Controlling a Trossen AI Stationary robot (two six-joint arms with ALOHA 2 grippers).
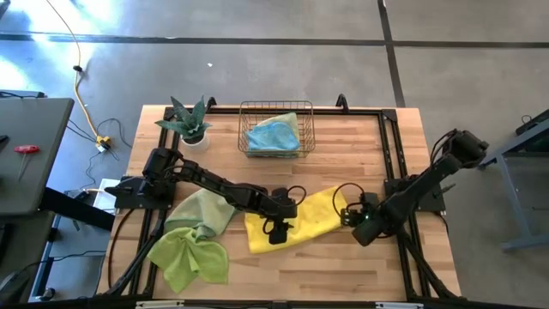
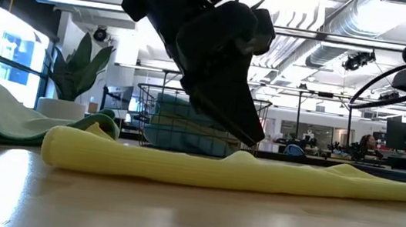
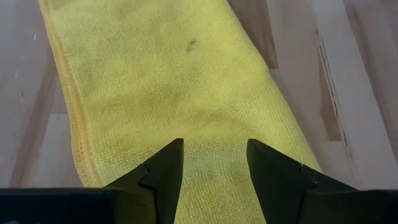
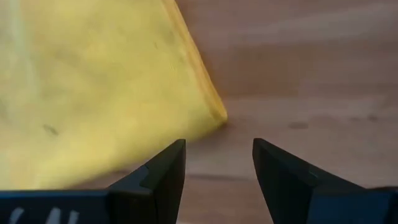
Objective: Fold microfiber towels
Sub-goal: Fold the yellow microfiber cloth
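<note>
A yellow microfiber towel (image 1: 300,221) lies folded into a long band on the wooden table, its near fold rounded in the low view (image 2: 219,170). My left gripper (image 1: 276,232) hangs open just above the towel's left half (image 3: 186,93), slanting down, with only cloth below the gap between its fingers (image 3: 214,168). My right gripper (image 1: 350,215) stands open above the towel's right end, pointing steeply down. Its fingers (image 4: 217,168) are over bare wood beside a towel corner (image 4: 214,112). A pale sage towel (image 1: 204,210) and a lime green towel (image 1: 189,257) lie crumpled at the left.
A wire basket (image 1: 276,110) at the far middle holds a light blue towel (image 1: 274,135). A potted spiky plant (image 1: 189,120) stands at the far left. Black frame rails (image 1: 390,146) run along the table's edges. Bare wood (image 1: 343,266) lies near the front right.
</note>
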